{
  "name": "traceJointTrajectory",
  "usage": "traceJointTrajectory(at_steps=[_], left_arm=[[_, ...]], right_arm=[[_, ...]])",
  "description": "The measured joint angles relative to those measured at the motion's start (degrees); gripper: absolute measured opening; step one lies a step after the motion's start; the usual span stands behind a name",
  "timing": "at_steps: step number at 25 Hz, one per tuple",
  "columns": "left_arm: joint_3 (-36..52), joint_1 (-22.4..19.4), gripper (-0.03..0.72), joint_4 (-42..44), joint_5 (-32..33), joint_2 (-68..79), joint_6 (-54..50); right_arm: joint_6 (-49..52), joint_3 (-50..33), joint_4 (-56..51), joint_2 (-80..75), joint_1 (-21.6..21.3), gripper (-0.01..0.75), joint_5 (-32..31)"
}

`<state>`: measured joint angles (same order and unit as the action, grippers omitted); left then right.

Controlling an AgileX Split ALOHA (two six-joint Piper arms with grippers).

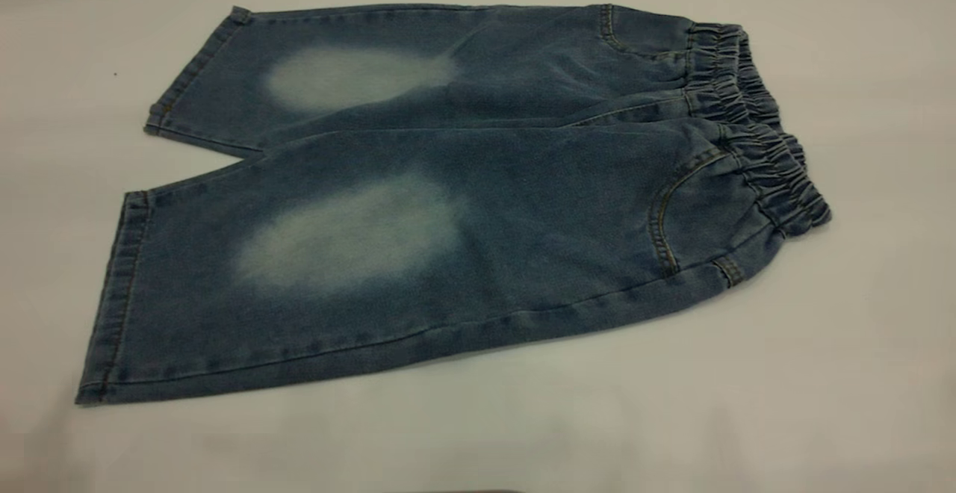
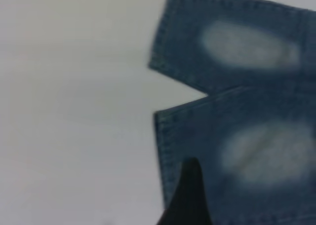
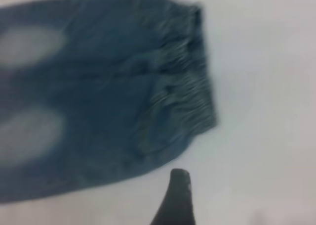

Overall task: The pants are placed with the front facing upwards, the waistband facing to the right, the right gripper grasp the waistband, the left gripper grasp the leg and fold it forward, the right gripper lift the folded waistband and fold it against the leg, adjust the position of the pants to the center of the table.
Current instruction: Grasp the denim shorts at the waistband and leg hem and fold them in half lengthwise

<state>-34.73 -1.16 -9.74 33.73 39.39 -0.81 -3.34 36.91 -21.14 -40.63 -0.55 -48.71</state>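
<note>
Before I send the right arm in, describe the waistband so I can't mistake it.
On the white table lie blue denim pants, spread flat. Follow them to their right end: the waistband is the darker, gathered, ruffled strip there, unlike the smooth, flat-stitched leg hems opposite.

Soft, even, dimmish light; the pants (image 1: 448,202) cast a faint shadow toward 6 o'clock; both wrist views are blurred.
</note>
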Motion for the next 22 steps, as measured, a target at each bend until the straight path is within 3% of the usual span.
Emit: traceJointTrajectory(at_steps=[10, 16, 22], left_arm=[[0.0, 0.0, 0.579, -14.0, -8.1, 21.4, 15.6], [0.0, 0.0, 0.579, -23.0, -9.4, 24.3, 25.8], [0.0, 0.0, 0.579, -26.7, -9.4, 24.3, 30.3]], right_arm=[[-33.4, -4.5, -35.5, -25.5, 0.0, 0.587, 3.5], [-47.3, -5.2, -48.6, -39.7, 0.1, 0.587, 8.8], [-60.5, -5.1, -60.1, -53.8, 0.1, 0.587, 15.0]])
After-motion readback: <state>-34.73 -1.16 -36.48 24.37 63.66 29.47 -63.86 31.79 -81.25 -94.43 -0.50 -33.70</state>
